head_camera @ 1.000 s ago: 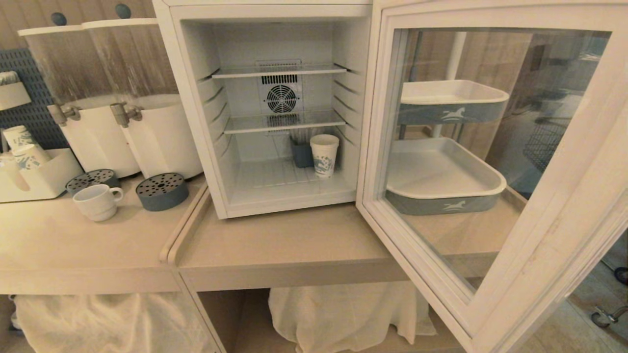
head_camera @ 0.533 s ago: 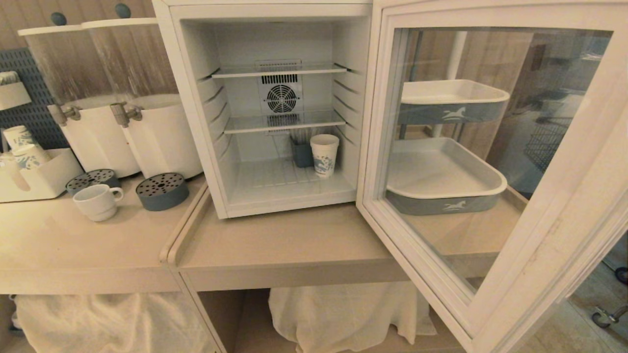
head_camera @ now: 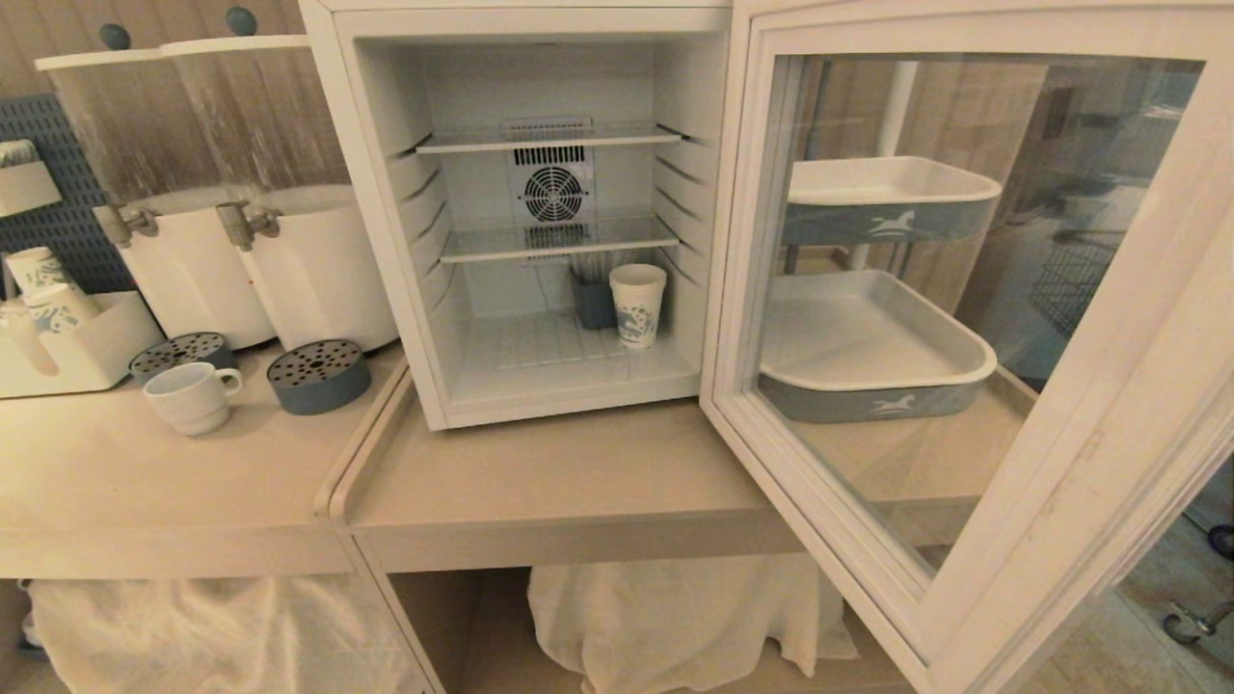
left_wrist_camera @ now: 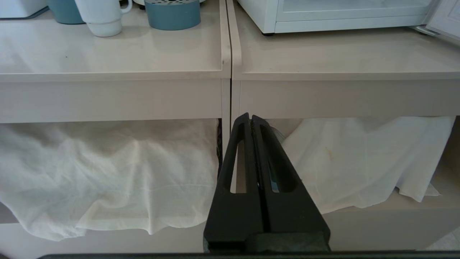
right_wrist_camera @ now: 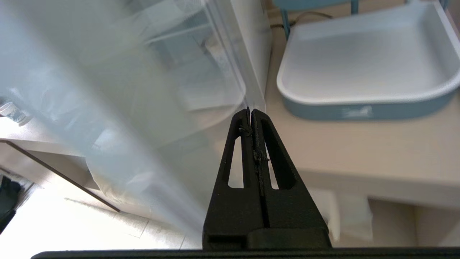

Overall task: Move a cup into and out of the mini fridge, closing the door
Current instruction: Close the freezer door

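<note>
In the head view, the mini fridge (head_camera: pixel 540 212) is seen standing on a beige counter (head_camera: pixel 559 482) with its door (head_camera: pixel 964 318) swung wide open to the right. Two wire shelves are fitted inside; on the fridge floor, at the right rear, a paper cup with blue print (head_camera: pixel 637 304) stands upright just beside a small dark container (head_camera: pixel 592 301). The cup (head_camera: pixel 193 396), squat, white and handled, is set upright on the neighbouring counter (head_camera: pixel 145 482) to the left, well apart from the fridge, in front of two round perforated drip trays (head_camera: pixel 319 375). Behind them two white drink dispensers (head_camera: pixel 289 260) are placed, and more printed paper cups (head_camera: pixel 39 280) are seen in a white bin at the far left. Through the door glass a two-tier tray stand (head_camera: pixel 872 342) is visible. Neither arm is shown in this view.

In the left wrist view, the left gripper (left_wrist_camera: pixel 251 118) is held low in front of the counters, its fingers pressed together and clasping nothing. It points at the seam between the two counters, below which white cloth (left_wrist_camera: pixel 107 172) hangs. The cup (left_wrist_camera: pixel 102 16) is seen at the far edge of the counter, beside a blue-grey drip tray (left_wrist_camera: pixel 172 14).

In the right wrist view, the right gripper (right_wrist_camera: pixel 250 111) is clenched and empty, its tips close to the blurred edge of the door (right_wrist_camera: pixel 248 54). A white tray with a blue-grey rim (right_wrist_camera: pixel 366 68) lies on the counter beyond.
</note>
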